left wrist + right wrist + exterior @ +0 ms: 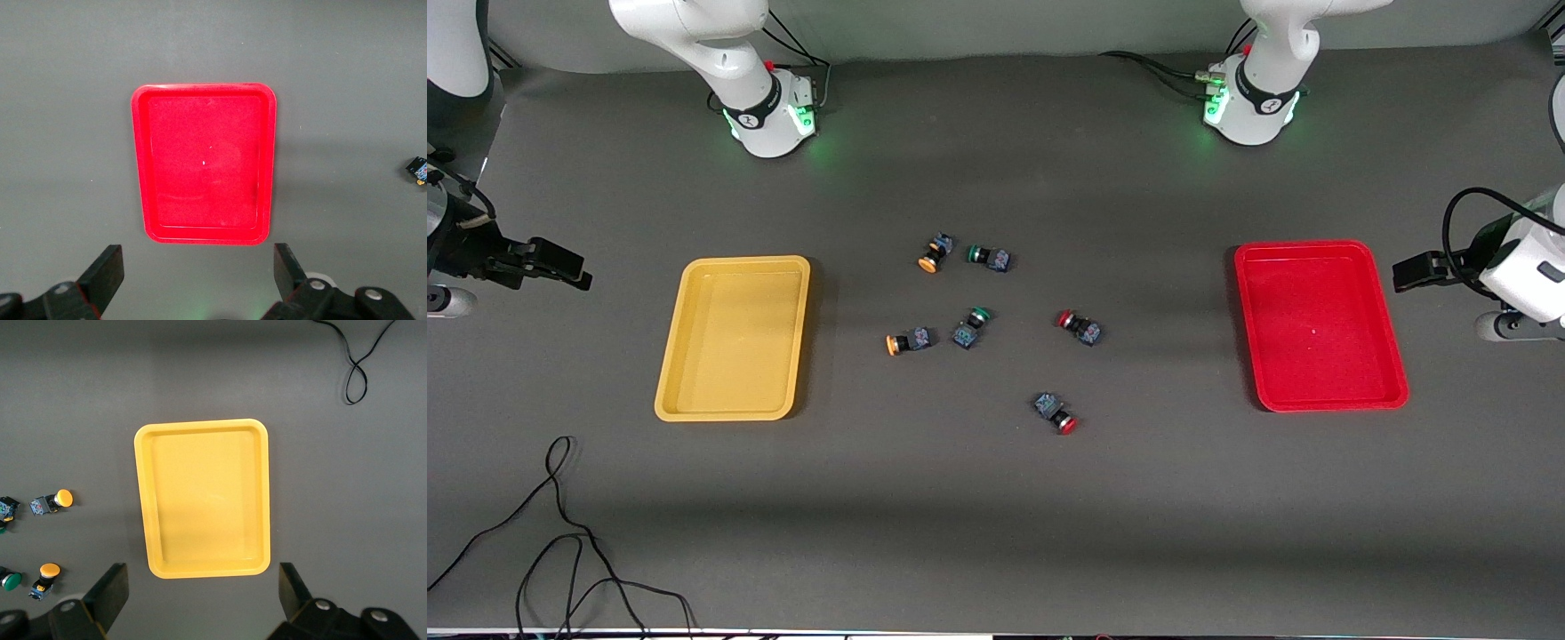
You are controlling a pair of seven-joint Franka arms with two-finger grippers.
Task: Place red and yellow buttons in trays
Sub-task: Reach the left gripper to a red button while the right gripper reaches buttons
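Observation:
Two yellow-capped buttons [935, 253] [907, 341] and two red-capped buttons [1079, 326] [1056, 412] lie loose mid-table between the trays. The yellow tray [685, 356] sits toward the right arm's end and the red tray [1387, 356] toward the left arm's end; both hold nothing. My right gripper [569, 267] hangs high near the yellow tray [143, 487], open and empty [203, 577]. My left gripper [1403, 272] hangs high near the red tray [139, 167], open and empty [198, 257]. The yellow buttons [53, 500] [45, 577] show in the right wrist view.
Two green-capped buttons [989, 257] [971, 325] lie among the others. A black cable [560, 533] loops on the table near the front camera, at the right arm's end. One button body [417, 170] shows at the edge of the left wrist view.

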